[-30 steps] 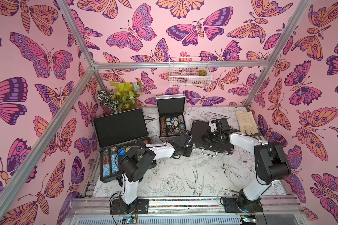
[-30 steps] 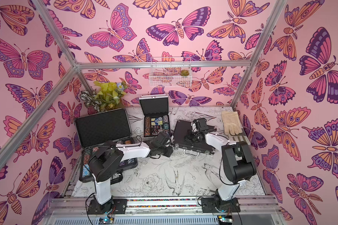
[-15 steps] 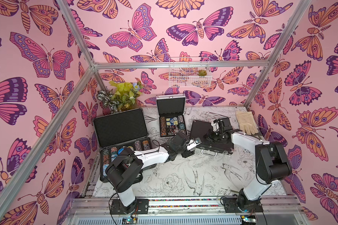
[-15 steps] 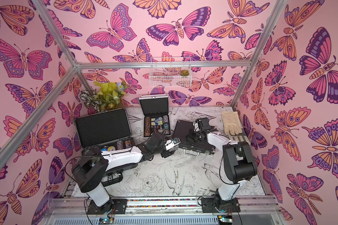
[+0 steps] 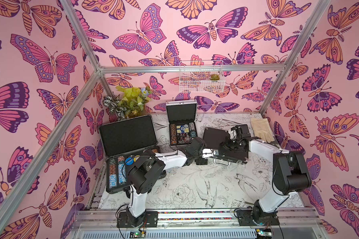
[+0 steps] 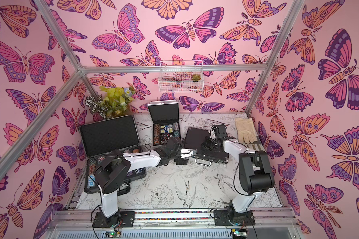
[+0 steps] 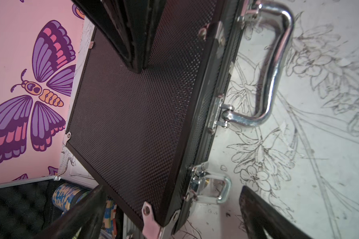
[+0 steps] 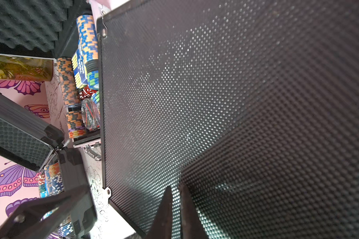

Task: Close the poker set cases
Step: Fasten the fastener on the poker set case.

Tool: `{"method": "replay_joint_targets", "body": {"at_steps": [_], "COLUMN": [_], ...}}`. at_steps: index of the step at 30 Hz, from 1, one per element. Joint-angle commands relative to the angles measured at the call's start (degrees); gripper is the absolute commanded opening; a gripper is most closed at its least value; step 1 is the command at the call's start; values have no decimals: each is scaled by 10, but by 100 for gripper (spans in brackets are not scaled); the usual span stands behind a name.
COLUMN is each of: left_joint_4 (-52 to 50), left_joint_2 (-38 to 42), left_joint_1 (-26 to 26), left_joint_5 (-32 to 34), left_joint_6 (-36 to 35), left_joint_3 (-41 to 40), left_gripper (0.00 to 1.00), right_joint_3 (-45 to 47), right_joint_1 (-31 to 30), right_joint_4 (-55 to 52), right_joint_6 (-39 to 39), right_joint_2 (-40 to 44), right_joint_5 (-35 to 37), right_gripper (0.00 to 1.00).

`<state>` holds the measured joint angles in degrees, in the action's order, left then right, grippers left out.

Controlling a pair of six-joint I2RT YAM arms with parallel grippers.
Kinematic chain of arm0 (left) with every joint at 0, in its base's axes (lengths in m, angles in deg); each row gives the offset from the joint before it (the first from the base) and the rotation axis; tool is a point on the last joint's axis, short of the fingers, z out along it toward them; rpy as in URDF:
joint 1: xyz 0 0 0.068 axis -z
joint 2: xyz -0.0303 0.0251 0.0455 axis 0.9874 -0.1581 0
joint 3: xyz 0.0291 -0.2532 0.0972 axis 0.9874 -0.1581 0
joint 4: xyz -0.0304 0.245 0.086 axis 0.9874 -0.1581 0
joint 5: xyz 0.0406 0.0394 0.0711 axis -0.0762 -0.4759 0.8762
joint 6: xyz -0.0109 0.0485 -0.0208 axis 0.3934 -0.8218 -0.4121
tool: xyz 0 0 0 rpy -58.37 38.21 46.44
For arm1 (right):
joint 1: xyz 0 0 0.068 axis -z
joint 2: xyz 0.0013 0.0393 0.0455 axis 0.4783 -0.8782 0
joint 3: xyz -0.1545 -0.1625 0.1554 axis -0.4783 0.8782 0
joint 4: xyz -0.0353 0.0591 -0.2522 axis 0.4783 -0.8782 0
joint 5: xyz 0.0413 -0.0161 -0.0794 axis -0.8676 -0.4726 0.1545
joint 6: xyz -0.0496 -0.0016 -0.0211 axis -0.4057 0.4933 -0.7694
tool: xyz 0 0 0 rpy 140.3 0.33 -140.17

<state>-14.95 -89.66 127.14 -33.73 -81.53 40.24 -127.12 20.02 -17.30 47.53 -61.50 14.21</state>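
The medium black metal-trimmed case (image 5: 215, 135) lies centre-right with its dotted lid (image 7: 133, 115) down on the base. Its chrome handle (image 7: 276, 68) and a latch (image 7: 207, 187) that sticks out face the front. My left gripper (image 7: 171, 187) is open wide, its fingers on either side of the case's front-left corner (image 5: 212, 152). My right gripper (image 8: 175, 186) is slightly open, its tips resting on the lid (image 5: 229, 144). The large black ribbed case (image 5: 129, 134) stands open at the left, full of chips. At the back the small silver case (image 5: 181, 115) is open too.
A cream glove (image 5: 260, 129) lies at the back right beside the medium case. A flower bunch (image 5: 131, 101) fills the back left corner. A white wire basket (image 5: 201, 79) hangs on the back wall. The printed mat (image 5: 195, 186) covers the front.
My left arm has risen a little at the medium case's front-left corner, and its jaws have opened wide. The right gripper has stayed slightly open on the lid.
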Motion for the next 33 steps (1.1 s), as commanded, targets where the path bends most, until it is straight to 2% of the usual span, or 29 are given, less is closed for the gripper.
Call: {"method": "replay_joint_targets", "body": {"at_steps": [1,12,26,33], "left_joint_4": [-23,-27,-19,15], "left_joint_2": [-17,-39,-67,-66], "left_joint_1": [-7,-11,-13,-12], "left_joint_5": [8,32,54,68], "left_joint_6": [-39,-61,-36,-38], "left_joint_3": [10,26,46,17], "left_gripper": [98,93,85,81], "right_joint_3": [19,7,14,15], "right_joint_1": [8,8,8,7], "right_joint_4": [-67,-72,-67,-70], "right_joint_6": [-6,-5,-3,-5], "right_joint_2": [-14,-21,-21,-26], "right_joint_5": [36,34,30,30], "right_gripper": [14,14,13,13]}}
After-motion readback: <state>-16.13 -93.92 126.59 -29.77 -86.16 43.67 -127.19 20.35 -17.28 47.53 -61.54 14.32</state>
